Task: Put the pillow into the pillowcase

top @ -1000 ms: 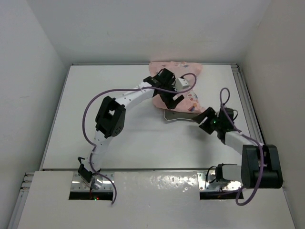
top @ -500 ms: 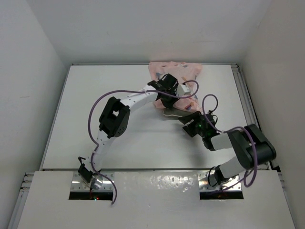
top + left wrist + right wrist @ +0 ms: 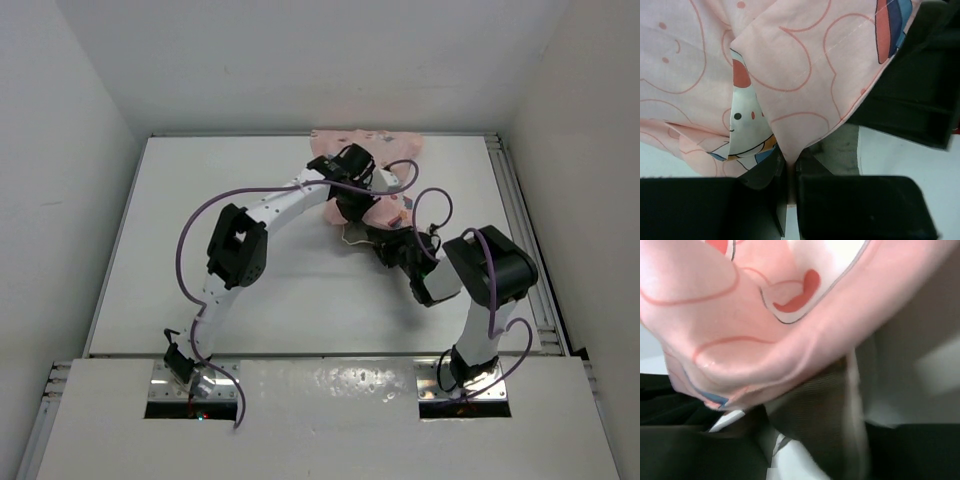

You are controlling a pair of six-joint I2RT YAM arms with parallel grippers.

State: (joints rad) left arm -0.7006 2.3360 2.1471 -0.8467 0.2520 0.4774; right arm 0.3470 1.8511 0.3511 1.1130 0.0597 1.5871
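Left end effector (image 3: 789,175) pinched tight on pillowcase (image 3: 790,75) hem, far-centre of the surface (image 3: 200,220). Right end effector (image 3: 388,247) sits at pillow (image 3: 815,410) corner, under the pink cloth; can't tell its grip, view blurred.

Top camera high, far, looking down; wrist cameras close-up, all sharing pillowcase (image 3: 805,75).

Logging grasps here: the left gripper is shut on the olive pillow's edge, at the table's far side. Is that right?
Not quite: the left wrist view shows the left gripper shut on a fold of the pink pillowcase, not the pillow, at the table's far side.
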